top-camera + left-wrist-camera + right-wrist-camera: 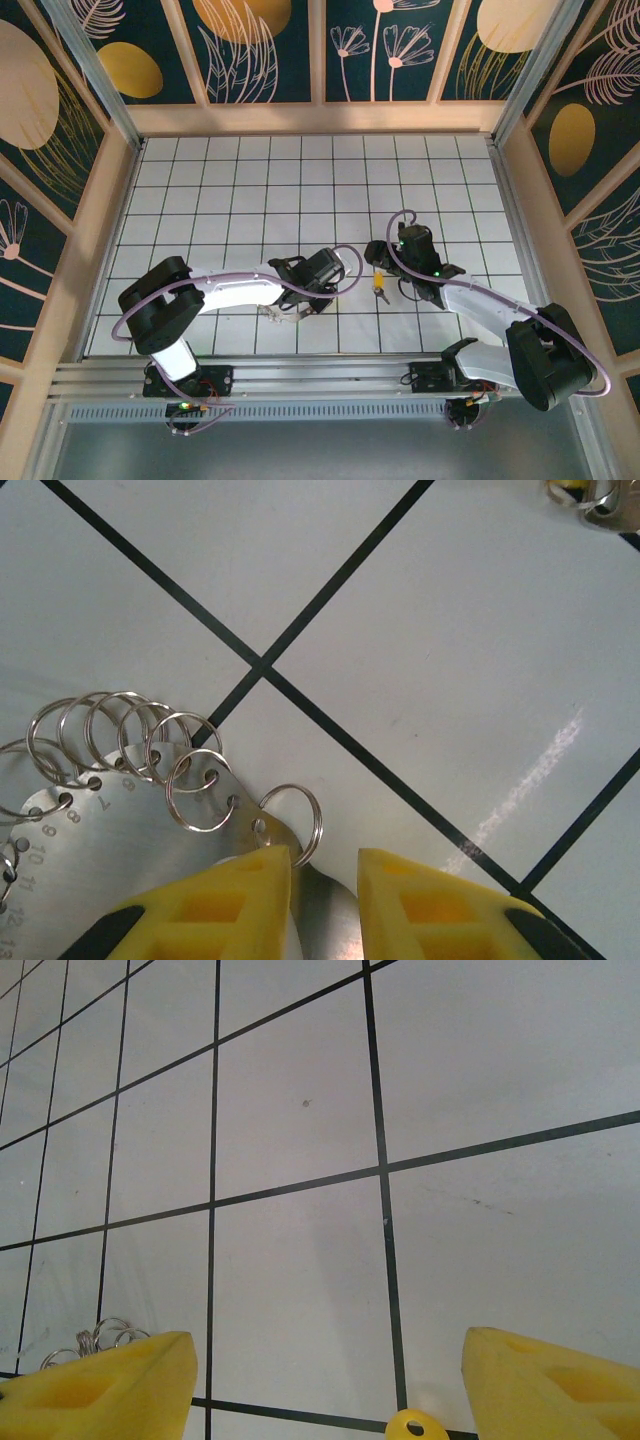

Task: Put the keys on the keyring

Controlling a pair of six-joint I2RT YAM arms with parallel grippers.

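Note:
The keyring (120, 850) is a flat silver plate with numbered holes that carries several split rings, and it lies on the white tiles. My left gripper (325, 865) straddles the plate's narrow tail. Its left finger (230, 900) touches the metal, and a slim gap shows beside the right finger, so the jaws are narrowly open. From above, the left gripper (292, 303) sits over the keyring (272, 313). The key (380, 291), with its yellow head, lies to the right, also seen as key (590, 495) and key (417, 1426). My right gripper (330, 1390) hangs wide open just above it, holding nothing.
The floor is white tile with black grout lines, walled by wooden rails (112, 230) left, right and behind. A metal rail (300, 375) runs along the near edge. The split rings (100, 1338) peek from behind the right gripper's left finger.

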